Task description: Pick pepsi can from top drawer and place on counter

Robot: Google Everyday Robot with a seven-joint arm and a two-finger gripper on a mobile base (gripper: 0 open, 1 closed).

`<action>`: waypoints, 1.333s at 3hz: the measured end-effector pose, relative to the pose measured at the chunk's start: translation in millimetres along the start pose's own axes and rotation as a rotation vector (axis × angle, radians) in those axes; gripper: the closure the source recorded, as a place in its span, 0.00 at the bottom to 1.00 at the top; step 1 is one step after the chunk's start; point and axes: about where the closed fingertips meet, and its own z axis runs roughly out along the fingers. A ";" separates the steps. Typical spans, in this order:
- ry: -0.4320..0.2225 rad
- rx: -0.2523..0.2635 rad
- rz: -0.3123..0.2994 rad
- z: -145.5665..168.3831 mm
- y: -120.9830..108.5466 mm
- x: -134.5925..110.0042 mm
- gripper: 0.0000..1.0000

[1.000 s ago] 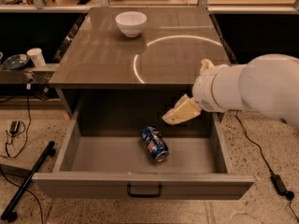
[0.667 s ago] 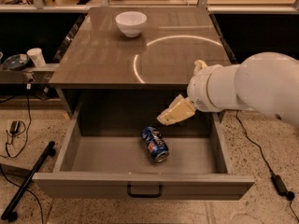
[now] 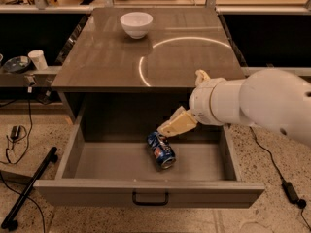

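Observation:
The pepsi can (image 3: 162, 150) lies on its side on the floor of the open top drawer (image 3: 97, 161), near the middle, silver end toward the front. The drawer is pulled fully out, with its dark handle (image 3: 150, 198) on the front panel. The gripper (image 3: 167, 127) comes in from the right on a thick white arm (image 3: 262, 106). Its tan fingers (image 3: 177, 123) point down and left, with the tips just above the can's upper end. The glossy grey-brown counter (image 3: 107, 57) lies above the drawer.
A white bowl (image 3: 136, 24) stands at the back of the counter. A pale ledge at the left holds a white cup (image 3: 37, 59) and a dish (image 3: 17, 64). A dark pole (image 3: 29, 188) and cables lie on the floor at the left; another cable lies at the right.
The gripper has moved a little left and down over the drawer, to just above the can. The can has not moved.

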 end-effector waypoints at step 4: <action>-0.008 -0.018 0.144 16.4 26.9 58.5 0.00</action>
